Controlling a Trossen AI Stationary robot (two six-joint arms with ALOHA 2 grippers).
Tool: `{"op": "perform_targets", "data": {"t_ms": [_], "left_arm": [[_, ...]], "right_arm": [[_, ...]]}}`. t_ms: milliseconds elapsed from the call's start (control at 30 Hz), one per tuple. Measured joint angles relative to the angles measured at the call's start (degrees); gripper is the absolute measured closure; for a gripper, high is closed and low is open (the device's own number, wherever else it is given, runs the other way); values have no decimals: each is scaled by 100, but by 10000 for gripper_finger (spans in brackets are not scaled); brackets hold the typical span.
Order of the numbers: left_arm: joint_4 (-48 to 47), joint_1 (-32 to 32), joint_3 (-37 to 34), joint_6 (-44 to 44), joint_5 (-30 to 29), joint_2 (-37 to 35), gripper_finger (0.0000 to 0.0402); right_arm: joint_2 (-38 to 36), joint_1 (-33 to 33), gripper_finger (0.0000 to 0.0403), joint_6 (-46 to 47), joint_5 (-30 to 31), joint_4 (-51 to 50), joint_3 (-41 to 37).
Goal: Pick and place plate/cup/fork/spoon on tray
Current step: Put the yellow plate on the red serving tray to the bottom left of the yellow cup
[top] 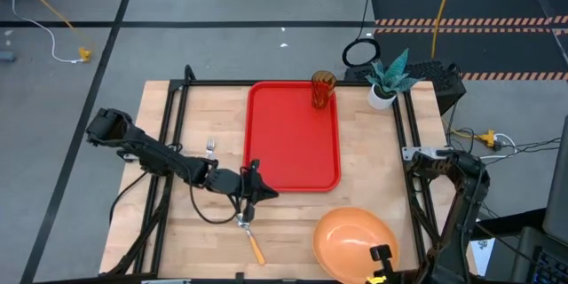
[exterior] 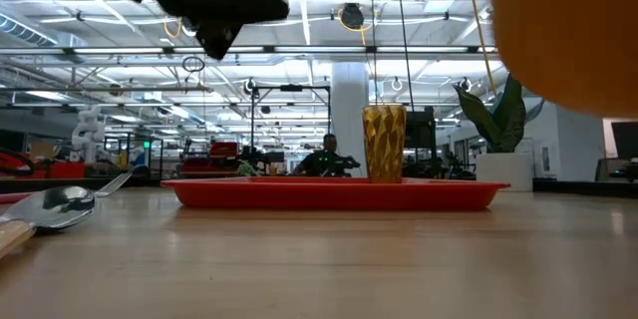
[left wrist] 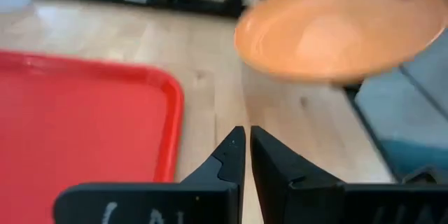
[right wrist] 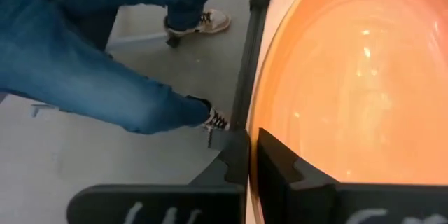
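Meanwhile right tool (top: 382,254) grips tilted plate (top: 351,240) aloft.

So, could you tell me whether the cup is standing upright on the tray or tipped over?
Upright. The cup stands vertically on the tray, at its far right corner.

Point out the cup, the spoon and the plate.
cup (top: 322,90), high view, its amber side wall.
spoon (top: 252,239), high view, its orange handle.
plate (top: 353,242), high view, middle of its orange face.
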Motion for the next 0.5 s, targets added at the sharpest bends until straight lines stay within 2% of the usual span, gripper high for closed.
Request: {"op": "perform_targets", "data": {"t_ms": [233, 500], "left_arm": [[102, -83, -6, -140, 3, 381, 376], [-63, -527, -6, -375, 36, 382, 376]], "right_arm": [[0, -573, 403, -571, 190, -943, 469], [-1, -1559, 403, -1605, 169, -1678, 471]]}}
